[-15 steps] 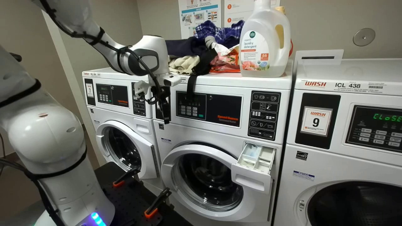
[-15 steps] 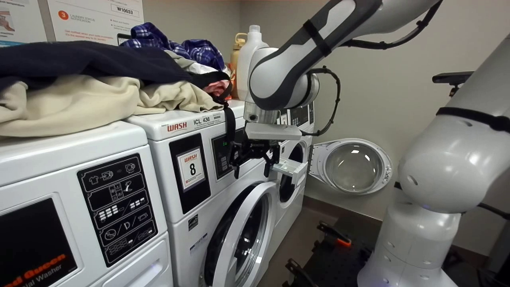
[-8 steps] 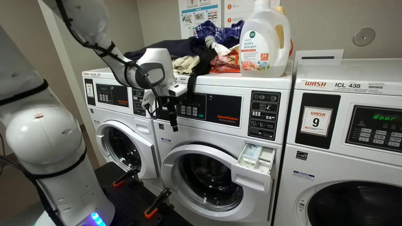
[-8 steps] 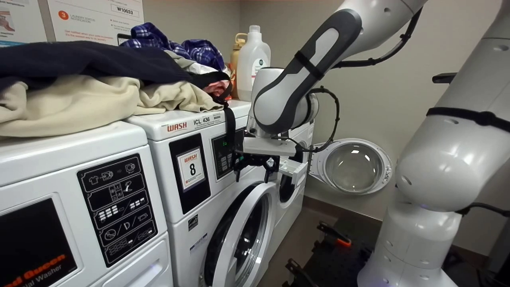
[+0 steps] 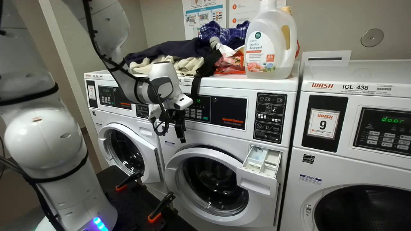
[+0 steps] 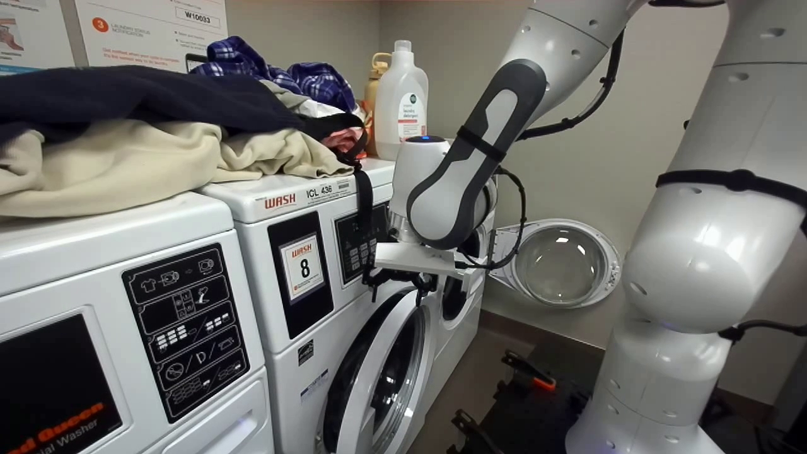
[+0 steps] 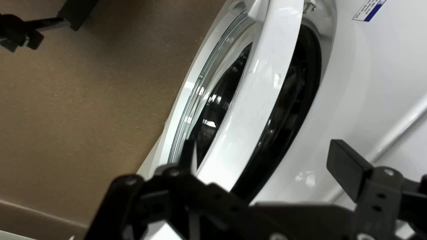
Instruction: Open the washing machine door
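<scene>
The washing machine door, a round porthole with a wide pale rim around dark glass, stands partly open on the middle white washer, marked 8; it shows in both exterior views [image 5: 212, 187] [image 6: 400, 369] and in the wrist view [image 7: 253, 100]. My gripper [image 5: 180, 136] is open and empty, pointing down just above the door's upper rim; it also shows in the exterior view [image 6: 397, 296]. In the wrist view, my gripper [image 7: 263, 151] has one fingertip over the glass side and the other over the washer front, with the rim between. I cannot tell whether anything touches.
A detergent drawer [image 5: 257, 183] sticks out right of the door. Clothes [image 5: 186, 54] and a detergent bottle [image 5: 269, 41] lie on top. The washer marked 9 has its door [image 6: 558, 265] swung wide. Another round door [image 5: 125, 150] is ajar. Clamps [image 5: 162, 205] sit on my base table.
My gripper has come down from in front of the control panel to just above the door's upper rim. The fingers stay open. The door has not visibly moved.
</scene>
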Tool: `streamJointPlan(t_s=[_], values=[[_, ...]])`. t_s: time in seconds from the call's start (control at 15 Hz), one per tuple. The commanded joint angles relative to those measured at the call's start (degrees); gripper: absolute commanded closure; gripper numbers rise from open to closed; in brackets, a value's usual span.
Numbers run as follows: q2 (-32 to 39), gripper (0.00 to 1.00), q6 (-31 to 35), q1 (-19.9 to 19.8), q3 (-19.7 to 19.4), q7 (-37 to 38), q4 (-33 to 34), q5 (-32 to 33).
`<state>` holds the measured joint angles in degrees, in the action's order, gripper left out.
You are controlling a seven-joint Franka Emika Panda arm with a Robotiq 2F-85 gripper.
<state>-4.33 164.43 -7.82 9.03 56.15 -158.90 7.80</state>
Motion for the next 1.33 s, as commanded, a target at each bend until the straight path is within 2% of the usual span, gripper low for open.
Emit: streamJointPlan(t_s=[0.0, 0.27, 0.47, 0.53, 0.6, 0.93, 1.07, 1.27], values=[[3.79, 0.00, 4.31, -1.61, 0.20, 8.98, 0.28, 7.83], [7.26, 0.00, 8.37, -1.70, -1.42, 17.35, 0.74, 15.61], [9.86, 0.00, 12.22, -1.39, -3.03, 20.04, 0.95, 18.40], [10.12, 0.00, 12.72, -1.29, -2.58, 19.58, 0.84, 16.40], [8.71, 0.00, 10.75, -1.29, -2.45, 18.07, 0.31, 16.47], [9.85, 0.00, 9.57, -1.24, -2.18, 17.85, 0.87, 15.94], [11.71, 0.00, 10.10, -1.12, -3.47, 19.51, 1.70, 17.01], [14.34, 0.00, 13.30, -2.02, -3.66, 17.87, 1.49, 16.44]])
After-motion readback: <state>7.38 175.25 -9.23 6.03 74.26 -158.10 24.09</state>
